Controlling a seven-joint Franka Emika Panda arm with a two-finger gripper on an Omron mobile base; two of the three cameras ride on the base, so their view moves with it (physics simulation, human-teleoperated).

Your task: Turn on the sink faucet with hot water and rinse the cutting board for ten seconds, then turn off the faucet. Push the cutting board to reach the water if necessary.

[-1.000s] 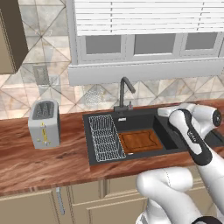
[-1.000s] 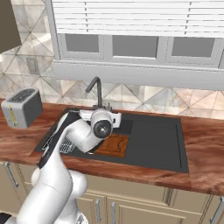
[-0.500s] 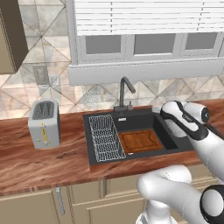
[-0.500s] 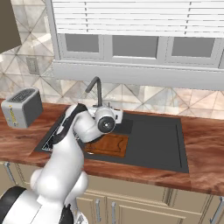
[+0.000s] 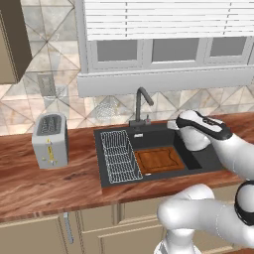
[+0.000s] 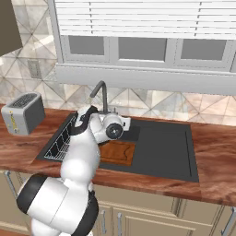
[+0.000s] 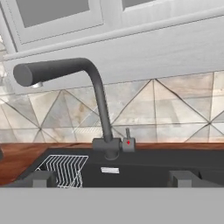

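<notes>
Dark grey metal, the sink faucet stands rigid at the back rim of the sink, spout angled forward over the basin; its small side lever looks the likely hold; gripper spread wide, facing it; cutting board lies flat in the basin, long axis along the rim.

Bright even rendered light, soft faint shadows, no glare, slightly lo-res

One sink faucet, one sink, one cutting board, one wire rack, one toaster (all single).
</notes>
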